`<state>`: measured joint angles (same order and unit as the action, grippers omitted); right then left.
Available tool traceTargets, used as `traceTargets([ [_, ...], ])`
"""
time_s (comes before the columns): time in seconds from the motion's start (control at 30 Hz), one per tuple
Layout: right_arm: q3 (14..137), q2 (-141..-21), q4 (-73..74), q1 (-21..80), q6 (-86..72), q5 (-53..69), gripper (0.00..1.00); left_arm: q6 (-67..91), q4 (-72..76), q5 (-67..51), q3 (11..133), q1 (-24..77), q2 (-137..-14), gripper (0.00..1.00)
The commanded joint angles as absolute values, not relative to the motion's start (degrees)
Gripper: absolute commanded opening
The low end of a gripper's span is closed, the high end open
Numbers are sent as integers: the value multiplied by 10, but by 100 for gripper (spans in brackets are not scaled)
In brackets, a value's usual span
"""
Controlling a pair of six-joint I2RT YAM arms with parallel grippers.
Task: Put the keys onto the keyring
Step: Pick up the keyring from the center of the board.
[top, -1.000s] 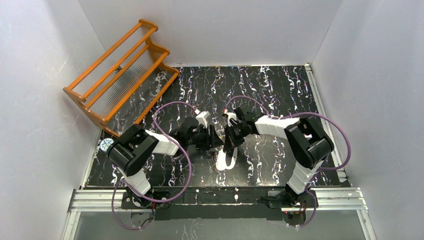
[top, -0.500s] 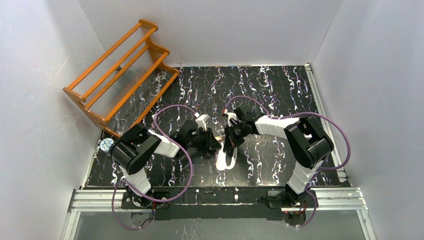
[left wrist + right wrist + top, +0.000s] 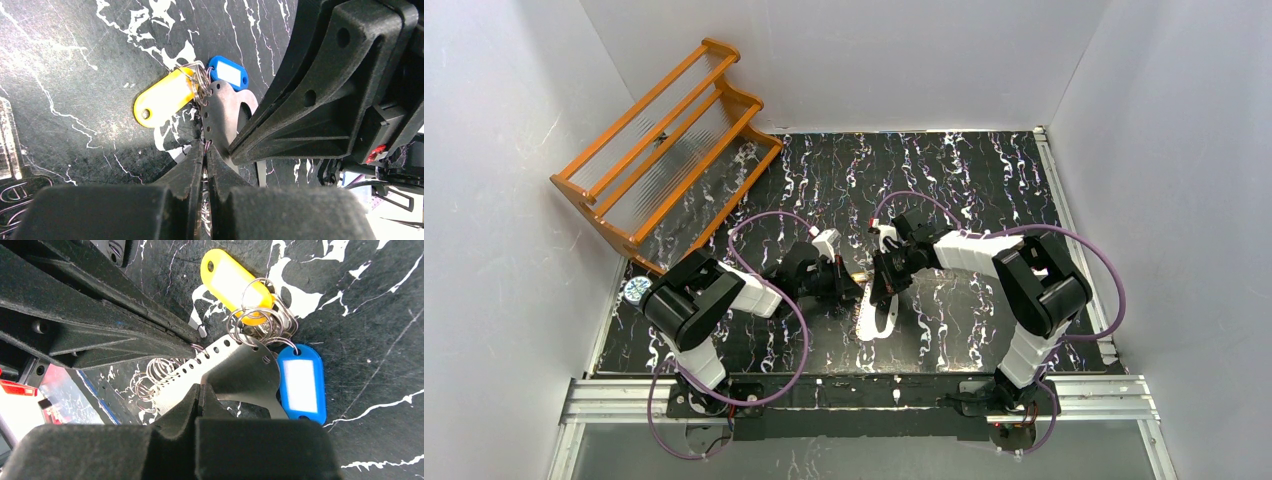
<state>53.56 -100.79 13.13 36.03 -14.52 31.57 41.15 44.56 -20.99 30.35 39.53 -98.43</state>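
Note:
The keyring (image 3: 245, 372) is a flat silvery plate with a row of holes along one edge, and it shows as a white oval (image 3: 874, 318) in the top view. Wire rings (image 3: 157, 377) hang from those holes. Two keys lie against its end on the mat, one a yellow plastic tag and one a blue plastic tag, both on split rings (image 3: 257, 315). My right gripper (image 3: 200, 388) is shut on the plate's plain edge. My left gripper (image 3: 205, 146) faces it from the holed edge, shut with thin wire rings between its fingers.
An orange wooden rack (image 3: 664, 140) leans at the back left corner. A small round tin (image 3: 635, 290) sits at the mat's left edge. White walls enclose the black marbled mat (image 3: 984, 190). Both arms meet at its middle front.
My left gripper has closed from half open to shut, and its wrist has shifted slightly left. The right gripper and the keyring have stayed in place.

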Motion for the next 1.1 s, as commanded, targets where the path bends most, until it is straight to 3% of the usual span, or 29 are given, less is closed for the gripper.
traceTargets([
  [0.0,534,-990,142,361,-117,274,1,405,434,-200,306,398,-962,0],
  [0.1,535,-972,142,361,-110,274,1,404,433,-207,311,398,-951,0],
  [0.27,534,-916,134,361,-101,269,10,389,406,-211,321,398,-918,0],
  [0.37,531,-866,121,361,-98,266,22,359,353,-207,340,398,-889,0],
  [0.47,529,-813,106,361,-97,259,43,323,294,-201,365,398,-858,0],
  [0.6,527,-750,82,360,-92,245,52,277,215,-195,406,398,-824,0],
  [0.83,512,-702,31,361,-62,250,57,207,97,-187,491,399,-781,0],
  [1.07,421,-633,-114,360,-1,323,61,137,105,-233,510,399,-743,0],
])
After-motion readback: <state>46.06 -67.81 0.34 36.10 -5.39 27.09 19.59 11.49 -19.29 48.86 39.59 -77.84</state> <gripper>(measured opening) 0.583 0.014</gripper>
